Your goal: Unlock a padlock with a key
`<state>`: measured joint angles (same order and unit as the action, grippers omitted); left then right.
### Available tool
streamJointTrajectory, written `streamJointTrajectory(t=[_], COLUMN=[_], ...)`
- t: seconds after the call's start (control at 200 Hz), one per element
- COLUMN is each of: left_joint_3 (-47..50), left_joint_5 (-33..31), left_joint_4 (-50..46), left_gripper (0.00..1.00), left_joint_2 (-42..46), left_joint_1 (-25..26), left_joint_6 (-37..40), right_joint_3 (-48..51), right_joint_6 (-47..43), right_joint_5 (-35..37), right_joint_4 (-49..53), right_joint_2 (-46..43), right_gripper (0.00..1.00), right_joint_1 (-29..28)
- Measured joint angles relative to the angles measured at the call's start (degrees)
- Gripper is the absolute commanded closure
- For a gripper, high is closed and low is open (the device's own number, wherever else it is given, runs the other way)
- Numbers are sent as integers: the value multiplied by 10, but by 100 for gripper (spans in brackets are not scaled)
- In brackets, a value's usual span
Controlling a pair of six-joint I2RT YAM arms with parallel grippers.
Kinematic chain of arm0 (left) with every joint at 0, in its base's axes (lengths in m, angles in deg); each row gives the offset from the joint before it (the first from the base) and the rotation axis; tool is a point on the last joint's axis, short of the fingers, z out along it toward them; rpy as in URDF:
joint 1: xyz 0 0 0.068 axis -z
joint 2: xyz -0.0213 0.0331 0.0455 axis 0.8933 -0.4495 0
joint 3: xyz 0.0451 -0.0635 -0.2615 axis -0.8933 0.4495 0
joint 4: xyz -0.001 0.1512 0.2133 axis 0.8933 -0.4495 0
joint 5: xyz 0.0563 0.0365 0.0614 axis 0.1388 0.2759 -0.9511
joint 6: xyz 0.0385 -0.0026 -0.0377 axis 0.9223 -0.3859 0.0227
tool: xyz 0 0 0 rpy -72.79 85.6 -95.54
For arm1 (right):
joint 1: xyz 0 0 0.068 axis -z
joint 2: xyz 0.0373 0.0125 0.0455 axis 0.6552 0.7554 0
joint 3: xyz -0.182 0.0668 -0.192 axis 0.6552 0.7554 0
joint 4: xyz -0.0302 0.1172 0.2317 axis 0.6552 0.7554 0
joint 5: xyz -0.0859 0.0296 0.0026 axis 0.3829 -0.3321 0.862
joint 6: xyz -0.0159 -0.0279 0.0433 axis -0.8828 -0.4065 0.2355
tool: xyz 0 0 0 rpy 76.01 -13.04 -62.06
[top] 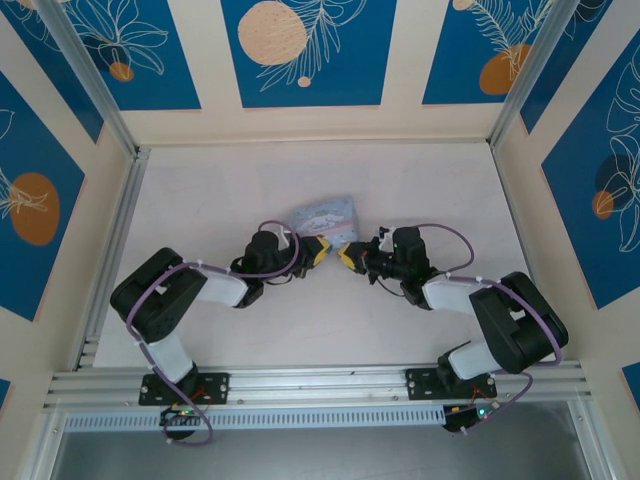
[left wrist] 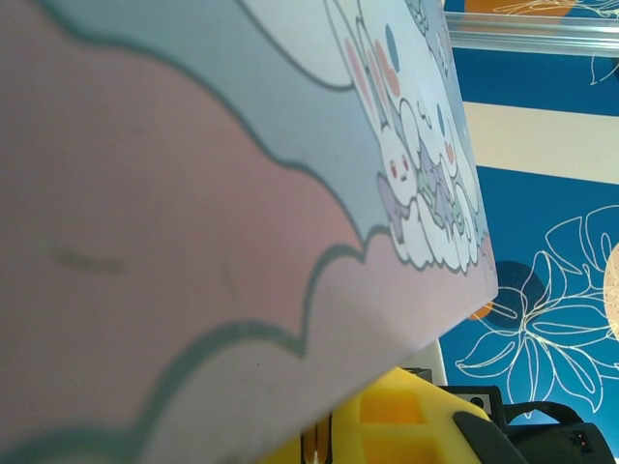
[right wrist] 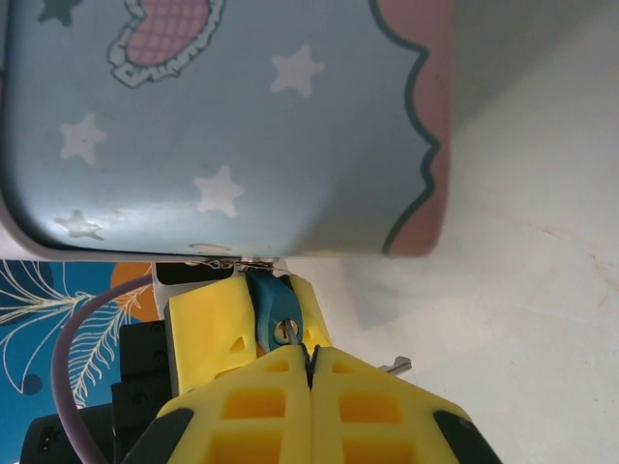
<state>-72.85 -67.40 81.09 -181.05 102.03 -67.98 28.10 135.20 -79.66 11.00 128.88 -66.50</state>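
Two grippers meet nose to nose at the near edge of a light-blue tin in the middle of the table, where the unlocking appears to have reached its finest step: seating the key and turning it. The left gripper is nearly closed on the padlock, a small dark blue body pinched between its yellow fingers just under the tin's rim, with the keyhole facing the opposite arm. Whether the lock is hooked to the tin cannot be told. The right gripper has its jaws pressed fully together, and a thin sliver at their tips, seemingly the key, touches the keyhole; how deep it sits is too small to make out. Done well, the step would call for the right wrist to line up with the keyhole, push the sliver straight home before any twist, then roll gently about the key's own axis while the left arm holds the lock square. A sideways load could bend so slight a key or prise it from the pinch.
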Motion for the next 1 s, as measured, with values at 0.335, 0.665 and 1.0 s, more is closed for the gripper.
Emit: streamJointTrajectory(t=[0.335, 0.665, 1.0], left_joint_3=[1, 4, 5], left_joint_5=[-7, -28, -59], left_joint_4=[0, 0, 24], left_gripper=[100, 100, 100], left_joint_2=[0, 0, -1], left_joint_1=[0, 2, 9], left_joint_6=[0, -4, -35], right_joint_3=[-4, -4, -4], right_joint_6=[8, 40, 51], right_joint_5=[0, 7, 0], right_joint_4=[-12, -80, -127], right_joint_2=[14, 59, 77], right_gripper=[100, 100, 100], right_joint_1=[-1, -11, -1])
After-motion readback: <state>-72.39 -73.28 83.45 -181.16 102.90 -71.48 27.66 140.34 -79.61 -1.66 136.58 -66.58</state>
